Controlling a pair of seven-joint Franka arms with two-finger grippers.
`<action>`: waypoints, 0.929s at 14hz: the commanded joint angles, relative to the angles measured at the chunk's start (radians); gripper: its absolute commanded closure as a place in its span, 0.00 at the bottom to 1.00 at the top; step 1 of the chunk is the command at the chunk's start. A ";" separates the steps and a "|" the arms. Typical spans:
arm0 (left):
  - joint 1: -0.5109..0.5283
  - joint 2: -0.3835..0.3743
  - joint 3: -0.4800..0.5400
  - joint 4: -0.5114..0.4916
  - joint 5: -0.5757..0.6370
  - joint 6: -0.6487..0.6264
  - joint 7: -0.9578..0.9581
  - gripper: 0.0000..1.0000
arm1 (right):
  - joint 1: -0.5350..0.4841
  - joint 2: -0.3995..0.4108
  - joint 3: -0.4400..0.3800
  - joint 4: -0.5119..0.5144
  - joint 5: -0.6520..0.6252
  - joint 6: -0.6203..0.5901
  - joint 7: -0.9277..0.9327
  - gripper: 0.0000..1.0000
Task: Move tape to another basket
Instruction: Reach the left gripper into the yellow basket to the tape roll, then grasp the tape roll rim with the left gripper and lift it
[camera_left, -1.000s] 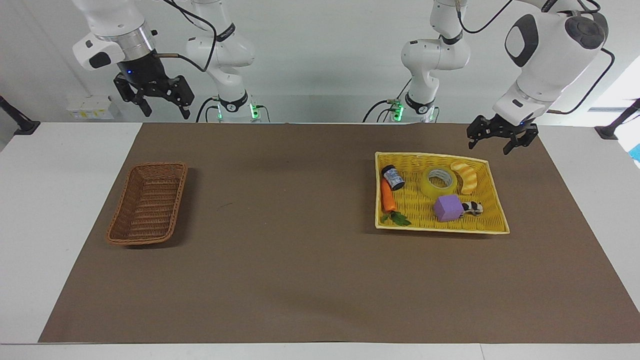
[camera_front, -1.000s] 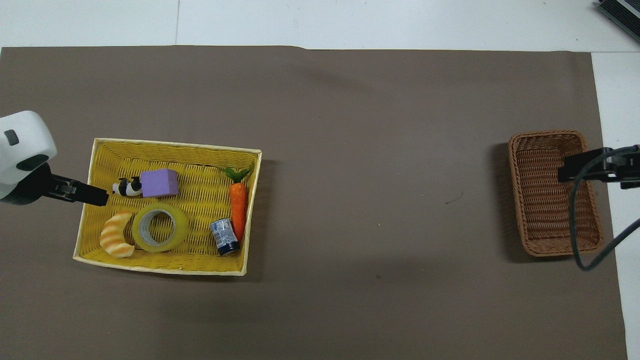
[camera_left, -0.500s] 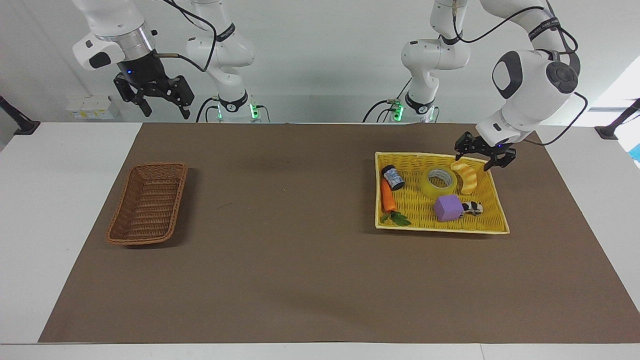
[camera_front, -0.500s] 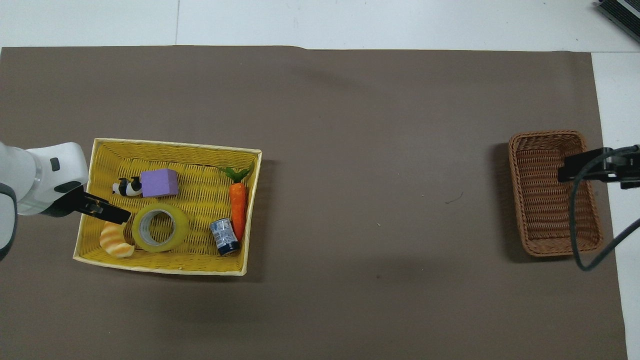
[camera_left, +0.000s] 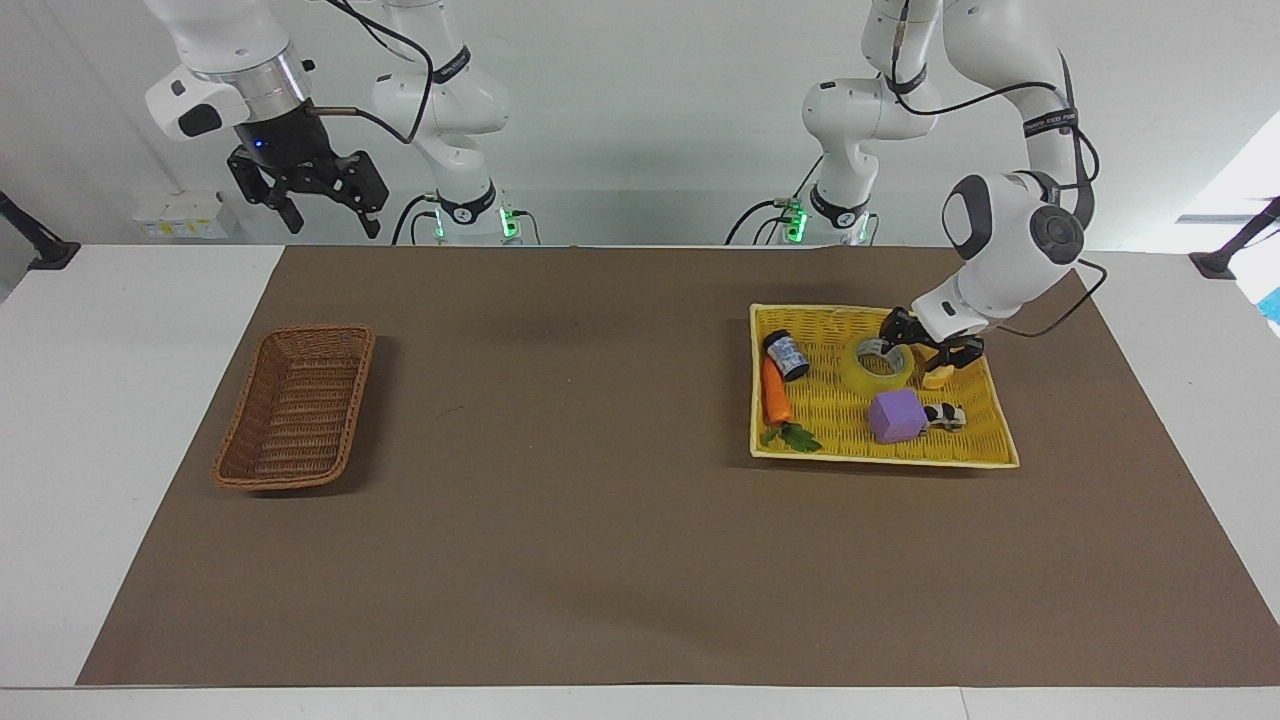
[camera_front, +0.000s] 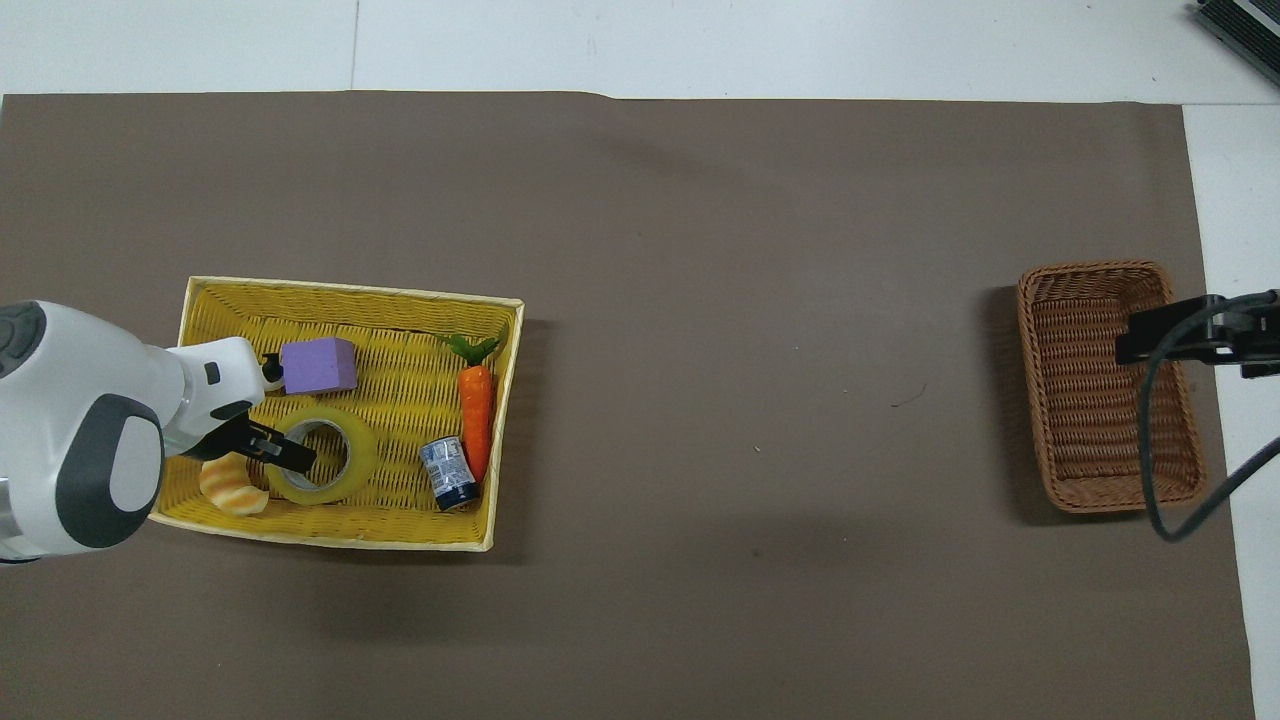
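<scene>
Tape (camera_left: 877, 363): you have it lying flat in the yellow tray (camera_left: 985, 462), hole up, so its wall can be pinched from above. It sits at about 1 o'clock from the tray's middle in the facing view.

Left gripper (camera_left: 929, 349): you have brought it low over the tape's rim at the roll's 3 o'clock side in the facing view, jaws apart and nothing gripped — one finger looks set toward the hole, the other outside the wall. Whether it touches the roll, I cannot tell.

Croissant toy (camera_front: 232, 485): it lies just beside the tape and partly under your gripper; that neighbour is why the approach is tight, and the outer finger could nudge it.

Purple block (camera_left: 895, 415): at 6 o'clock of the tape in the facing view, apart from it, so not in your way.

Basket (camera_left: 296, 406): empty, toward the right arm's end, well apart from the tray — your likely drop point.

Right gripper (camera_left: 310, 200): it waits raised with fingers spread, holding nothing.
</scene>
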 joint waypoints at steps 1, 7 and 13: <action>-0.017 -0.031 0.005 -0.117 -0.015 0.131 0.014 0.76 | -0.013 -0.017 0.001 -0.018 0.016 0.006 -0.020 0.00; 0.026 -0.021 0.007 0.108 -0.015 -0.174 0.011 1.00 | -0.013 -0.017 0.001 -0.018 0.016 0.006 -0.020 0.00; 0.058 -0.028 0.013 0.399 -0.015 -0.451 -0.039 1.00 | -0.013 -0.017 0.001 -0.016 0.016 0.006 -0.020 0.00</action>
